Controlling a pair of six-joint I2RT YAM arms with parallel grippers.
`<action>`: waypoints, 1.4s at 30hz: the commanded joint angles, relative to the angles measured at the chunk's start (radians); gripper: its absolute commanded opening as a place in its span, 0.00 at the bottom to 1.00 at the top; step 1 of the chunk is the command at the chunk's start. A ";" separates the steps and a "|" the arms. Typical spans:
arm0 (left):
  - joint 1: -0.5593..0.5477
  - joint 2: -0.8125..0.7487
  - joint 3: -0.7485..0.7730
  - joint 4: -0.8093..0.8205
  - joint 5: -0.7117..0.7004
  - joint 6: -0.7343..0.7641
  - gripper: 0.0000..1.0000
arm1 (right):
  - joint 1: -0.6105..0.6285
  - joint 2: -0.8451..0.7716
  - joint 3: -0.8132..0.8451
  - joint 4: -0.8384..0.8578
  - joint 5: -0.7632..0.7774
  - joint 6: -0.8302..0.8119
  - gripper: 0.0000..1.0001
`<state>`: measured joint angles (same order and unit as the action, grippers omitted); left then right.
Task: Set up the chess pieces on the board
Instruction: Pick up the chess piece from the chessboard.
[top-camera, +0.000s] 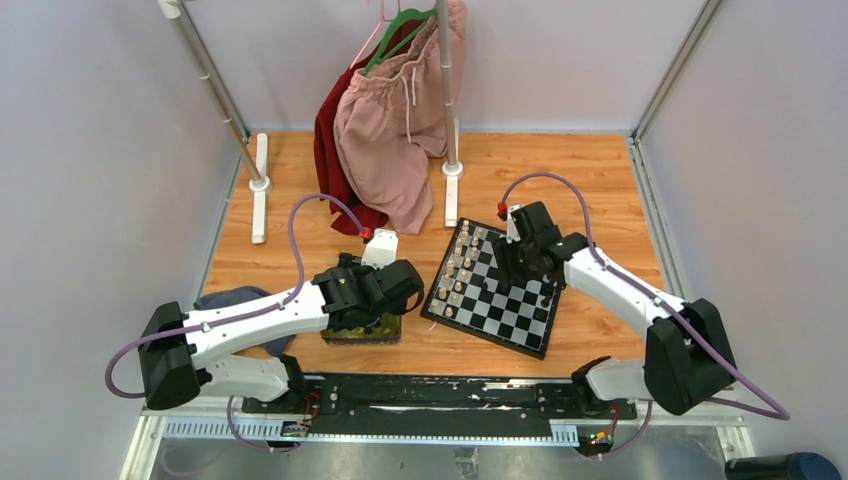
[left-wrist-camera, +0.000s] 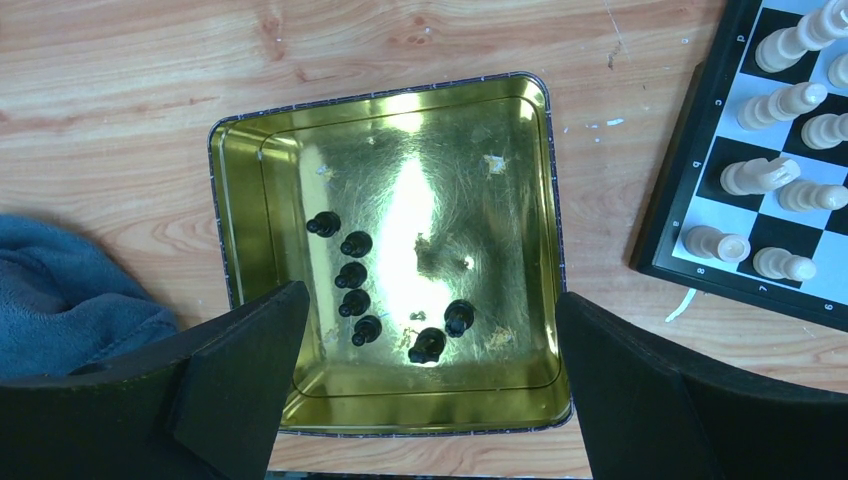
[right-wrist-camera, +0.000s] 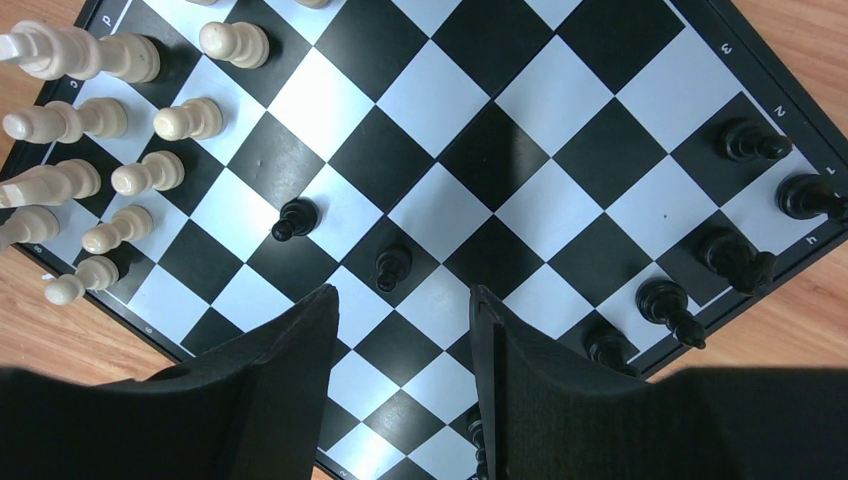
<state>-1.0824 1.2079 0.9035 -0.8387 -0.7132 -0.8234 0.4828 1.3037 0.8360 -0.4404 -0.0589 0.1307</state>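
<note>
Several black chess pieces (left-wrist-camera: 354, 302) lie in a shiny yellow-green tray (left-wrist-camera: 250, 180), seen directly below in the left wrist view. My left gripper (left-wrist-camera: 428, 300) hangs above the tray's near side, open wide and holding nothing. The board (right-wrist-camera: 470, 150) fills the right wrist view. Two black pawns (right-wrist-camera: 392, 266) stand alone on its middle squares. Several black pieces (right-wrist-camera: 735, 257) line its right edge, and one is half hidden behind my right finger. My right gripper (right-wrist-camera: 402, 295) is open just short of the nearer pawn, with bare squares between its fingers.
Cream-white pieces (right-wrist-camera: 90, 120) fill two rows on the board's left side. A blue cloth (left-wrist-camera: 60, 290) lies left of the tray. Behind stands a clothes rack with pink and red garments (top-camera: 400, 130) and white feet (top-camera: 260, 185). The board (top-camera: 500, 300) sits right of the tray (top-camera: 362, 330).
</note>
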 joint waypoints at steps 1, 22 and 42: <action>0.005 -0.014 0.025 0.010 -0.006 -0.026 1.00 | 0.016 0.022 -0.017 0.011 -0.012 0.011 0.54; 0.005 0.025 0.044 0.012 -0.012 -0.023 1.00 | 0.016 0.112 -0.017 0.044 -0.041 0.020 0.37; 0.006 0.016 0.038 0.012 -0.009 -0.027 1.00 | 0.016 0.106 -0.021 0.017 -0.030 0.025 0.18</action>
<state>-1.0821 1.2301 0.9257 -0.8375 -0.7132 -0.8303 0.4839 1.4155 0.8261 -0.3916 -0.0875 0.1452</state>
